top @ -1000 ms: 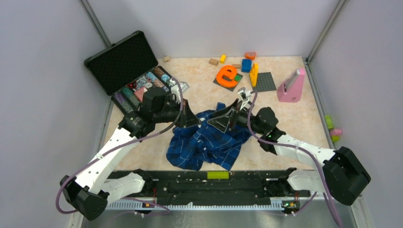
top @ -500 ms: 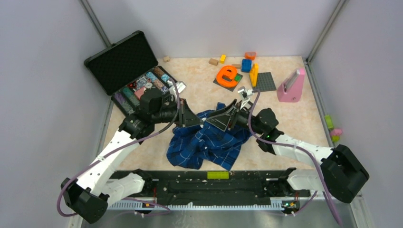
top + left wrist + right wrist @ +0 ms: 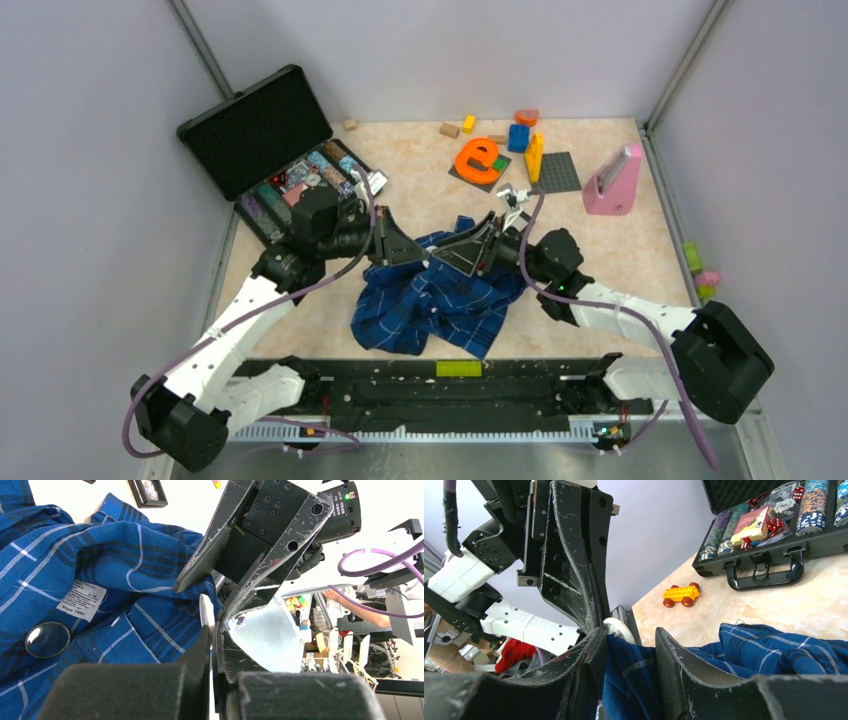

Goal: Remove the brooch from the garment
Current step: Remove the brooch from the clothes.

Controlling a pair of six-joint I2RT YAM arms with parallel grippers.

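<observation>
The dark blue plaid shirt (image 3: 440, 300) lies crumpled at the table's middle. In the left wrist view the brooch (image 3: 47, 639), a round silvery glassy disc, sits on the shirt (image 3: 115, 555) beside a white label, left of my fingers. My left gripper (image 3: 416, 254) (image 3: 212, 630) is shut on a thin white disc (image 3: 205, 611) at the shirt's raised edge; this white disc shows in the right wrist view too (image 3: 618, 627). My right gripper (image 3: 448, 252) (image 3: 630, 639) faces it tip to tip and is part open, with a fold of the shirt (image 3: 634, 675) between its fingers.
An open black case (image 3: 290, 170) of chips and dice stands back left. An orange letter (image 3: 478, 158), coloured blocks (image 3: 520, 135), a grey plate (image 3: 556, 172) and a pink stand (image 3: 612, 180) are at the back. A yellow toy car (image 3: 681, 594) lies near the case.
My left gripper and my right gripper have moved slightly up, and their tips still meet over the shirt's raised top edge. The shirt's body has stayed put.
</observation>
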